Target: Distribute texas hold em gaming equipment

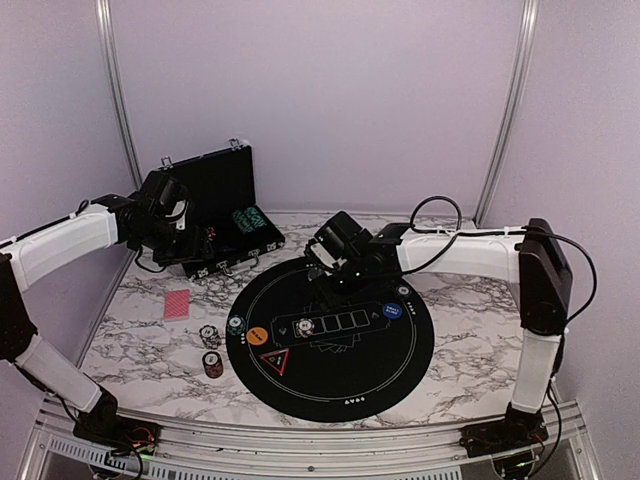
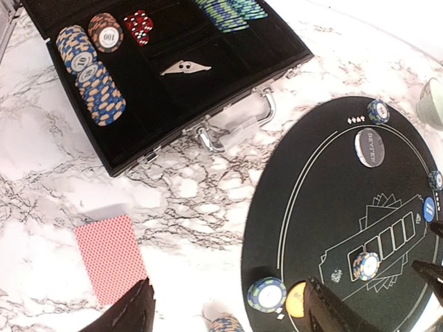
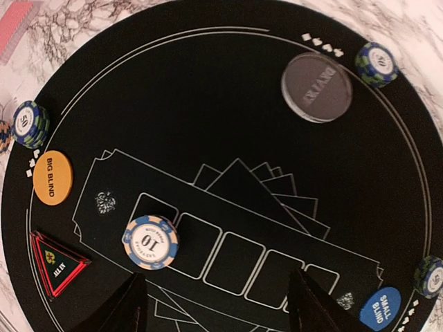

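Fingers (image 3: 133,304) spread and empty, the right claw (image 3: 216,274) hangs low over the round black mat (image 3: 208,76). Just off one fingertip a small stack of "10" chips stands in the end box of the printed card row, to my eye an opening bet. Farther out on that side sit the all-in triangle (image 3: 59,259) and the orange big blind disc (image 3: 52,178). On the other side is the blue small blind disc (image 3: 379,308). Ahead, near the far rim, lies the dealer button (image 3: 316,87). Little chip stacks (image 3: 377,64) stand at the rim beside printed seat marks, one per player, I'd guess.

The left claw (image 2: 228,281) is open too, holding nothing, over the marble tabletop (image 2: 194,200) off the mat. A red-backed deck of cards lies face down just beside one finger, probably waiting to be dealt. Beyond it the black case (image 2: 187,104) lies open with spare chips (image 2: 97,83) inside.
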Controlling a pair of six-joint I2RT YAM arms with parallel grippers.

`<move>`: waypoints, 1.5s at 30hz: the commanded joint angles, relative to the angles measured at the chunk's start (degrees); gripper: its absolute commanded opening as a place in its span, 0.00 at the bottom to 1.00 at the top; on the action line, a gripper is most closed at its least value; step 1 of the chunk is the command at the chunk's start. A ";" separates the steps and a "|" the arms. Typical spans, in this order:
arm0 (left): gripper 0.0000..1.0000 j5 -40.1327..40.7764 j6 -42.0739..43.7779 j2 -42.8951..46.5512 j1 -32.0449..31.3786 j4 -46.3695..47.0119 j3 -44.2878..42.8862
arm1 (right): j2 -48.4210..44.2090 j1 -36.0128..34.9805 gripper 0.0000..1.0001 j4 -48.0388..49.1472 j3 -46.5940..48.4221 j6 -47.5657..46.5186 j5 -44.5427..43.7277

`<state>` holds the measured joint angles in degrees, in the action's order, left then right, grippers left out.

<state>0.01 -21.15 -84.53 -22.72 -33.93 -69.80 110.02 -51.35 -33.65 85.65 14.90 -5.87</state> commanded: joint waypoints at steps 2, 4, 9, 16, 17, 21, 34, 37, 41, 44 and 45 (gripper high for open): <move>0.74 -2.73 2.14 3.38 2.56 5.91 4.39 | 4.49 -2.38 0.67 -2.89 5.48 0.92 2.25; 0.74 -2.71 2.60 3.89 3.35 7.24 5.90 | 6.15 -2.90 0.67 -3.37 6.90 1.15 2.76; 0.74 -4.07 2.88 4.62 5.31 9.00 8.07 | 10.04 -4.26 0.67 -6.04 10.92 1.36 2.29; 0.74 -4.71 3.27 5.71 6.50 9.83 9.50 | 13.38 -5.38 0.67 -9.06 13.52 2.01 1.02; 0.74 -4.97 3.22 5.79 6.63 9.80 9.51 | 13.71 -5.47 0.67 -9.28 13.67 2.10 0.96; 0.74 -5.23 3.30 5.89 6.81 9.88 9.64 | 15.10 -6.03 0.67 -9.91 14.71 2.04 0.76; 0.74 -6.22 3.56 5.81 7.12 9.89 9.95 | 18.68 -6.48 0.67 -11.59 17.54 2.20 -0.81; 0.74 -6.47 3.58 5.81 7.16 9.87 10.02 | 19.12 -6.48 0.67 -11.78 17.90 2.38 -1.03; 0.74 -6.70 3.66 5.91 7.16 9.91 10.03 | 19.57 -6.48 0.65 -11.96 18.02 2.46 -1.15; 0.74 -7.00 3.74 5.92 7.25 9.88 10.03 | 19.79 -6.48 0.63 -12.10 17.97 2.61 -1.18; 0.74 -7.07 3.79 5.94 7.25 9.91 10.03 | 19.92 -6.47 0.62 -12.06 18.04 2.64 -1.12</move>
<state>-6.02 -18.48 -80.01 -15.84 -25.23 -60.12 128.57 -57.39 -44.86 101.49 16.56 -6.11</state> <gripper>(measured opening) 0.743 0.631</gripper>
